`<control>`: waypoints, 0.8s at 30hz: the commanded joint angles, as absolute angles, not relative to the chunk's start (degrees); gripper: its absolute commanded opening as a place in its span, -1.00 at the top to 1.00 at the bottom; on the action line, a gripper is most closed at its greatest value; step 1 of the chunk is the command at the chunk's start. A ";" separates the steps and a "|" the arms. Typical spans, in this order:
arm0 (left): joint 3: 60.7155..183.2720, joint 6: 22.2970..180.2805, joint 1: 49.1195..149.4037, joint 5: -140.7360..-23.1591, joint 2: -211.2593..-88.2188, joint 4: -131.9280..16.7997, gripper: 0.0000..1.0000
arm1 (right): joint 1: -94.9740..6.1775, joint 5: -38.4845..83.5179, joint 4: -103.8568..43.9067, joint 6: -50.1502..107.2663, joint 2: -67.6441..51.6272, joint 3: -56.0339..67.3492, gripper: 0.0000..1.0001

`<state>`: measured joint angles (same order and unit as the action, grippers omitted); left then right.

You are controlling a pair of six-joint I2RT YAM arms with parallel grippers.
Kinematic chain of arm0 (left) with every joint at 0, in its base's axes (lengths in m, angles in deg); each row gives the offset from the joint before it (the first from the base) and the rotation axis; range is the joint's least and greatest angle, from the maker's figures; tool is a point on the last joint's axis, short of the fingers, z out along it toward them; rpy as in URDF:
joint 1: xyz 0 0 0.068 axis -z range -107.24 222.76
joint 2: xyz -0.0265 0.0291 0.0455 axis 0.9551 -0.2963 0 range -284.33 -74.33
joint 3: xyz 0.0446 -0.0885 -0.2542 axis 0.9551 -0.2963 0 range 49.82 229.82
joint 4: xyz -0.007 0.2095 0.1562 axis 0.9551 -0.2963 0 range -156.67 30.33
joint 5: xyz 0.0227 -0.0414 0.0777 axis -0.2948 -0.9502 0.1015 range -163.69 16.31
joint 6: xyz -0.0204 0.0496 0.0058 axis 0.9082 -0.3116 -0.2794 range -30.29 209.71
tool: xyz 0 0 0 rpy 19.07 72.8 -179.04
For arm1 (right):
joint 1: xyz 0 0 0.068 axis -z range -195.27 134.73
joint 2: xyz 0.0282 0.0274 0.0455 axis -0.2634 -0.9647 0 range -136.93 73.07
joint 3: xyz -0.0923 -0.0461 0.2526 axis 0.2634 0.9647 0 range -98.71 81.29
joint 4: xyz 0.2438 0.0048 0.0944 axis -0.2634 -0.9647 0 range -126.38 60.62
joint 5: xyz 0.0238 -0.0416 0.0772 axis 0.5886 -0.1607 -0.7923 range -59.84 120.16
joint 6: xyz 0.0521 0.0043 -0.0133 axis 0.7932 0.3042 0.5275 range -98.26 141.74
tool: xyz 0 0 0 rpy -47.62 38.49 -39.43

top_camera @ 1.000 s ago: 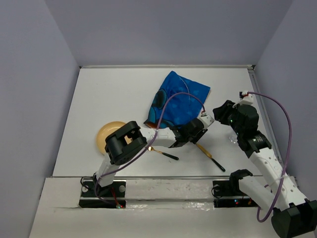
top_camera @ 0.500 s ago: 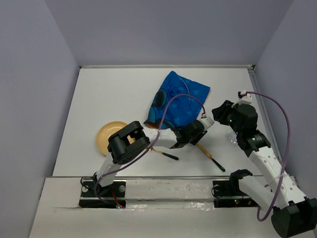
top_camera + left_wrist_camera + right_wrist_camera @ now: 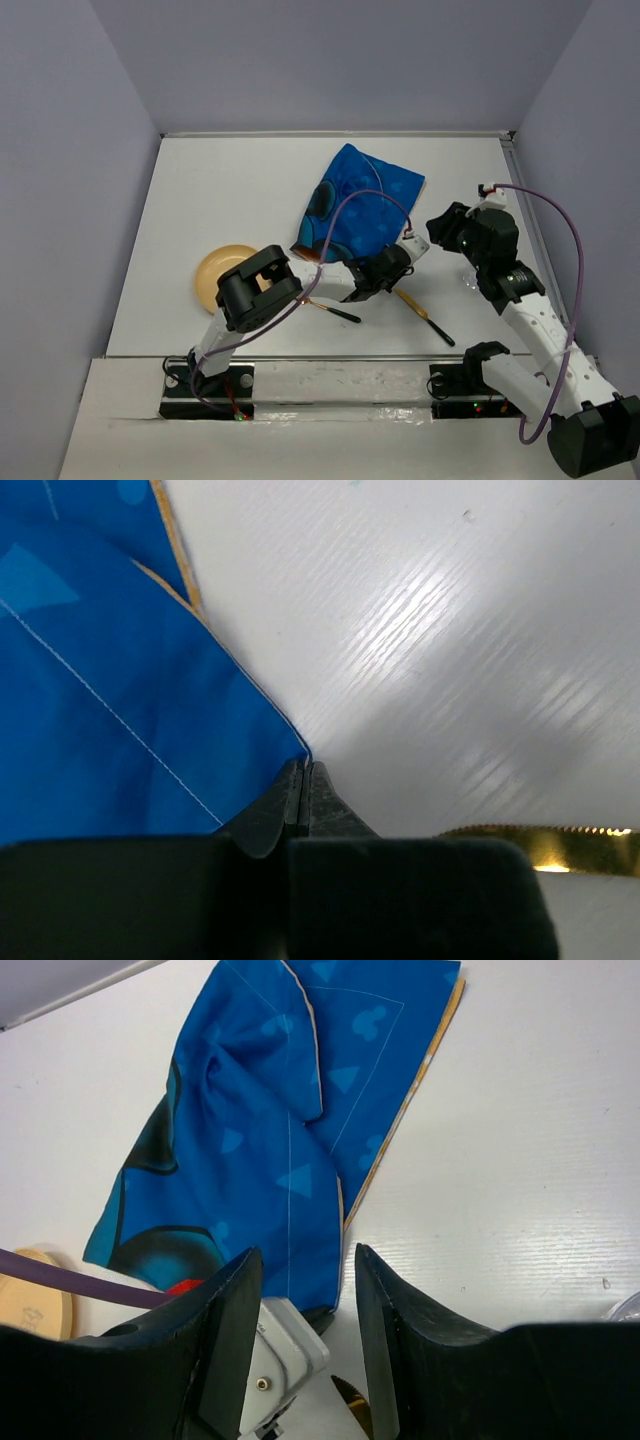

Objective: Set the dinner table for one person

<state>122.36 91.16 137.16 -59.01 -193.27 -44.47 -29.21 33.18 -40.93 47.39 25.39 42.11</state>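
Note:
The white dinner table [image 3: 230, 190] holds a crumpled blue cartoon-mouse placemat [image 3: 355, 205] at the middle back. My left gripper [image 3: 402, 252] is shut on the placemat's near right corner; in the left wrist view its jaws [image 3: 303, 772] pinch the blue cloth edge [image 3: 120, 710] low over the table. My right gripper [image 3: 440, 225] is open and empty, just right of the placemat. In the right wrist view its fingers [image 3: 232, 1310] stand wide apart above the placemat [image 3: 270, 1130] and the left wrist.
A tan plate [image 3: 215, 270] lies at the near left. A gold knife with a black handle [image 3: 425, 315] and another gold utensil [image 3: 332, 311] lie near the front edge. A clear glass [image 3: 470, 276] stands under the right arm. Lavender walls border the table.
My left gripper has drawn slightly toward the near left with the placemat corner. My right gripper has shifted a little left toward the placemat.

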 commanded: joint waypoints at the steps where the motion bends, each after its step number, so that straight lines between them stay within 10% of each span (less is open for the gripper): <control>1: 117.68 91.81 135.52 -53.92 -184.83 -41.75 1.00 | -29.16 31.57 -38.78 45.56 24.39 40.16 -0.02; 24: 93.78 114.05 114.60 -54.36 -150.55 -27.41 1.00 | -33.38 34.64 -24.37 50.84 -23.76 28.74 -0.08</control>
<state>96.02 110.40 115.92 -57.28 -156.50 -32.64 -33.25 32.94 -29.83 49.49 -19.42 33.70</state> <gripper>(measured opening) 0.018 0.577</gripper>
